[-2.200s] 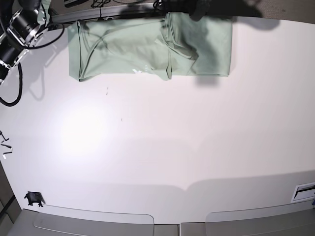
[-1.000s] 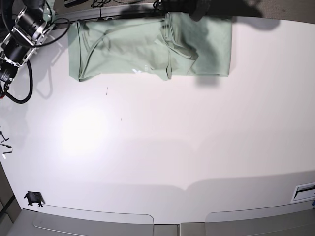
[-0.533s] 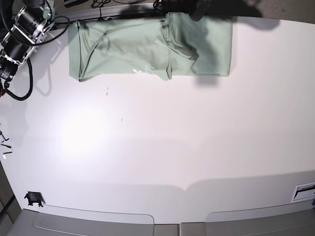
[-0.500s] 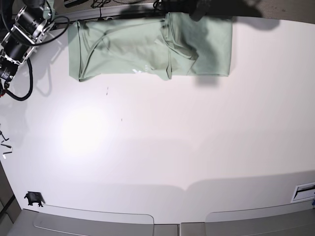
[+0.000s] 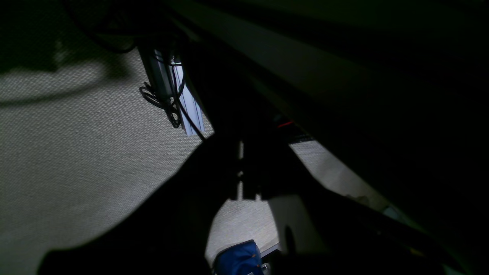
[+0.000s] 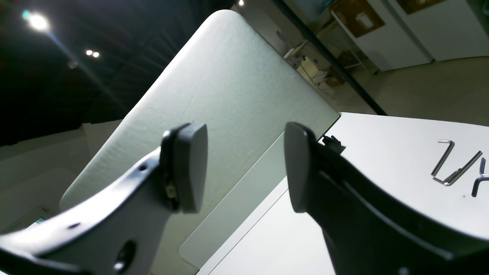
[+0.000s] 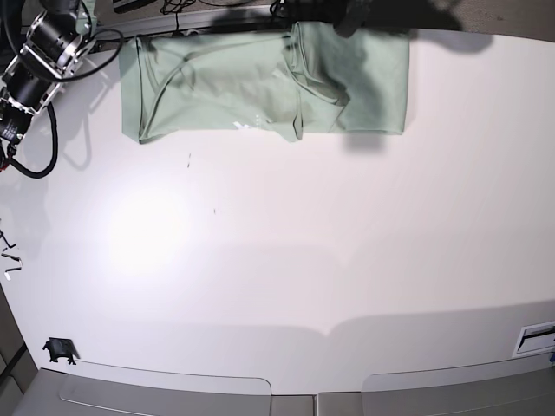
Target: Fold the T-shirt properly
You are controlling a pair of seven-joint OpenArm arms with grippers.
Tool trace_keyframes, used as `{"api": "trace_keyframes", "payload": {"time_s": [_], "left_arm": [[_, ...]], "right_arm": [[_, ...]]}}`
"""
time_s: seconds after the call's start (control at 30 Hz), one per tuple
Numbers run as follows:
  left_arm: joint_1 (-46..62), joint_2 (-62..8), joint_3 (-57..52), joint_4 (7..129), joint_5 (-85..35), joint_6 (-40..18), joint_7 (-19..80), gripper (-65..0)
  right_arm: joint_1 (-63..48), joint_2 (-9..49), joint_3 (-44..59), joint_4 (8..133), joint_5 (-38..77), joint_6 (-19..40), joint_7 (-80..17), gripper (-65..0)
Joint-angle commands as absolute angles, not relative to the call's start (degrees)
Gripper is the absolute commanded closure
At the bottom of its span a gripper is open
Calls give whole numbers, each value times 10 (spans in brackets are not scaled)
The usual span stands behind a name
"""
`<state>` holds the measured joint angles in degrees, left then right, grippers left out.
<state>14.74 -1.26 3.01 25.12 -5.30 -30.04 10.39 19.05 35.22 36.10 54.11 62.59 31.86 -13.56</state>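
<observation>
The pale mint-green T-shirt (image 7: 260, 82) lies flat along the far edge of the white table (image 7: 303, 260), folded into a wide band with a doubled layer right of its middle. My right gripper (image 6: 244, 168) is open and empty, off the table's left side, pointing away from the shirt. Its arm (image 7: 39, 52) shows at the far left corner. My left gripper (image 5: 240, 172) is a dark silhouette over carpet, its jaws together with only a thin slit. Its arm (image 7: 347, 10) sits behind the shirt's far edge. The shirt is not clearly seen in either wrist view.
Hex keys (image 7: 8, 258) lie at the table's left edge, also in the right wrist view (image 6: 454, 170). A small black piece (image 7: 59, 349) sits at the front left corner. Cables and a rail (image 5: 172, 99) hang behind the table; a blue object (image 5: 238, 259) lies on the floor.
My right arm has moved a little to the right, further into view, and then stayed still. The T-shirt and the left arm have not moved.
</observation>
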Motion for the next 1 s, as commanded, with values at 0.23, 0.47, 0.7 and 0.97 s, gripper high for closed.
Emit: {"api": "trace_keyframes", "payload": {"time_s": [0.23, 0.47, 0.7, 0.97], "left_arm": [[151, -10, 31, 253, -56, -309, 102, 0], [151, -10, 31, 253, -56, -309, 102, 0], [151, -10, 31, 253, -56, -309, 102, 0], [151, -10, 31, 253, -56, -309, 102, 0]], "right_arm": [[206, 370, 363, 552, 653, 330, -124, -301], [209, 370, 363, 552, 654, 330, -124, -301], [209, 370, 363, 552, 719, 331, -124, -301], [209, 370, 363, 552, 844, 331, -125, -301]]}}
